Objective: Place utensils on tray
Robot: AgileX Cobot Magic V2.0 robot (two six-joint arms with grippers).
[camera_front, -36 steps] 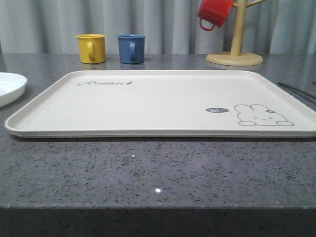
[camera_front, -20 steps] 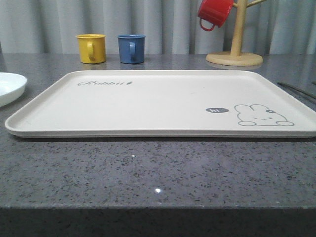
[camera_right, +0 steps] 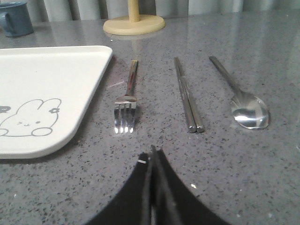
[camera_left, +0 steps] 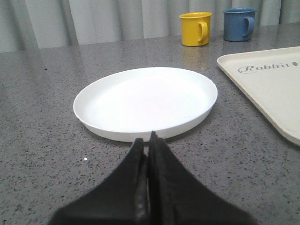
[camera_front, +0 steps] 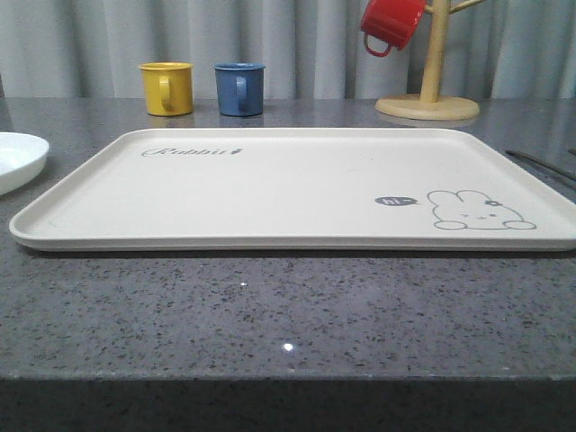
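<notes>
The cream tray (camera_front: pixel 288 180) with its grey rabbit drawing lies flat on the speckled grey counter, nothing on it; its corner also appears in the right wrist view (camera_right: pixel 47 84) and the left wrist view (camera_left: pixel 272 89). Beside the tray's right edge lie a silver fork (camera_right: pixel 126 101), a pair of chopsticks (camera_right: pixel 187 93) and a spoon (camera_right: pixel 241 101), side by side on the counter. My right gripper (camera_right: pixel 152 154) is shut and empty, a short way in front of the fork's tines. My left gripper (camera_left: pixel 147 143) is shut and empty at the near rim of a white plate.
A round white plate (camera_left: pixel 145 101) sits left of the tray. A yellow mug (camera_front: pixel 166 87) and a blue mug (camera_front: pixel 239 88) stand behind the tray. A wooden mug tree (camera_front: pixel 430 90) with a red mug (camera_front: pixel 389 22) stands at the back right.
</notes>
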